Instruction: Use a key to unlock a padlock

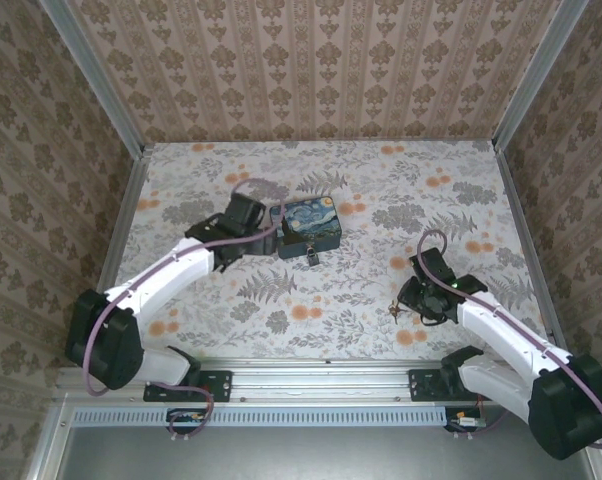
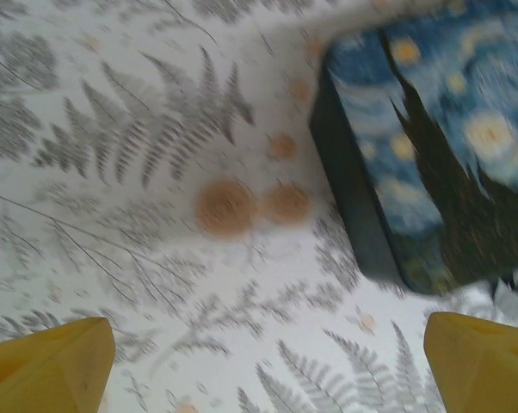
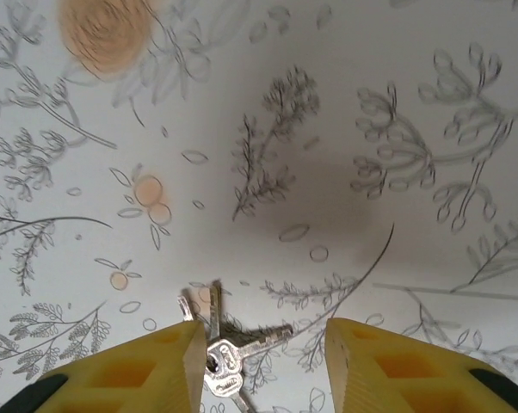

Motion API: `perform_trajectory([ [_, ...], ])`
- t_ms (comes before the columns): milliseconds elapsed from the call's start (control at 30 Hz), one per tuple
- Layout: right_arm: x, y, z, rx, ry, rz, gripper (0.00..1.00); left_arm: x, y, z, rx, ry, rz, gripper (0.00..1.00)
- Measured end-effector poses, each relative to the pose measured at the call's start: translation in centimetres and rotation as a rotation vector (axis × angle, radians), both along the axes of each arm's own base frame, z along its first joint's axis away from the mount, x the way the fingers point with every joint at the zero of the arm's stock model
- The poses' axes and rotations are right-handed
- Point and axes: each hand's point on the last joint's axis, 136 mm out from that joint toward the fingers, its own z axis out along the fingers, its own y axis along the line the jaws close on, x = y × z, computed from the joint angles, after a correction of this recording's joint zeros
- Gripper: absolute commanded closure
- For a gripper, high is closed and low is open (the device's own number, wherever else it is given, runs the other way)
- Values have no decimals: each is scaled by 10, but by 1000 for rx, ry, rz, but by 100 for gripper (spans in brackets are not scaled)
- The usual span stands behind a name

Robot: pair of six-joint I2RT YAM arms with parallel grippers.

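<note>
The key [image 3: 227, 348] is one of a small silvery bunch on a ring. It lies flat on the floral tabletop [image 3: 345, 103] between the right fingers [image 3: 151, 370], which stand apart and grip nothing. The padlock [image 1: 311, 257], tiny and dark, sits just at the near side of the blue swirl-painted box [image 1: 307, 224], whose lid looks shut, its contents hidden. The left fingers [image 2: 52, 366] are spread wide beside that box.

Soft, even light from overhead keeps the pale floral-patterned bench [image 1: 381, 190] bright, shadows faint. The left wrist view is smeared with blur, the dark blue swirl-painted box [image 2: 431, 146] fuzzy-edged. The right wrist view is sharper: small silver metal keys [image 3: 229, 348] crisp, a dull grey shadow mid-frame, top-left corner soft.
</note>
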Motion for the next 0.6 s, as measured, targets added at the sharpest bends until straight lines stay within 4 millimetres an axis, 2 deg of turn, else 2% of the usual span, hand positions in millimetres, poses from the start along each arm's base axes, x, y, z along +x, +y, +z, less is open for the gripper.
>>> perform_trajectory([
  [67,-5,7,-3,23,13,-16,51,-15,-6,-9,18,33,-18,6],
  [200,-6,23,-2,71,10,-50,48,-21,-12,-8,36,33,-32,6],
  [300,-6,29,-11,82,41,-90,47,-19,-8,-1,59,20,-20,6],
  [433,-7,34,-17,92,63,-129,47,-9,-9,18,70,-27,-17,6],
  [600,-2,34,-19,92,48,-174,53,-4,-9,27,70,-50,-22,7],
])
